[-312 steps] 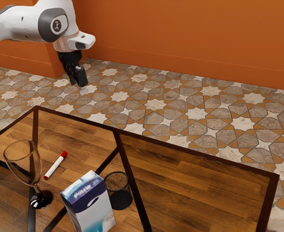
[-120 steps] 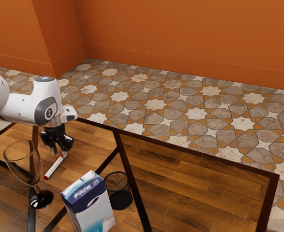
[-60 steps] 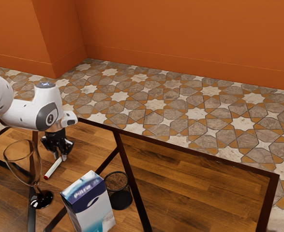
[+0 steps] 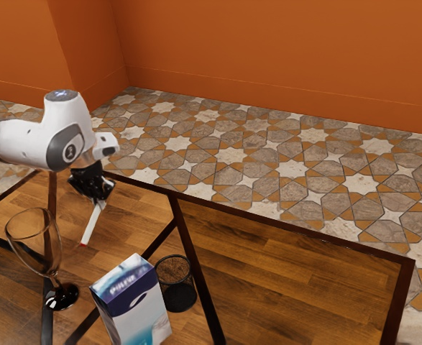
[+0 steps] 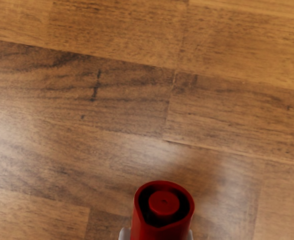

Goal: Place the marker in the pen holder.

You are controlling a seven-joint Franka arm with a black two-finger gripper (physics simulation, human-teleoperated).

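Observation:
My gripper (image 4: pixel 99 202) is above the table near the exterior view's left, shut on the marker (image 4: pixel 90 226). The white marker hangs steeply tilted from the fingertips, its red lower end pointing down. In the wrist view the marker's red end (image 5: pixel 159 225) shows at the lower edge, with a pale fingertip at each side. The pen holder (image 4: pixel 176 293), a dark mesh cup, stands upright on the table, behind and beside the box, toward the exterior view's right from my gripper.
A white and blue box (image 4: pixel 134 305) stands close against the pen holder in the exterior view. A wine glass (image 4: pixel 37 248) stands at the exterior view's left, near the marker. Dark frame strips cross the wooden table (image 4: pixel 290 273).
My gripper came down to the marker lying on the table and took hold of it. Over the last half second both rose, and the marker swung from lying to steeply tilted.

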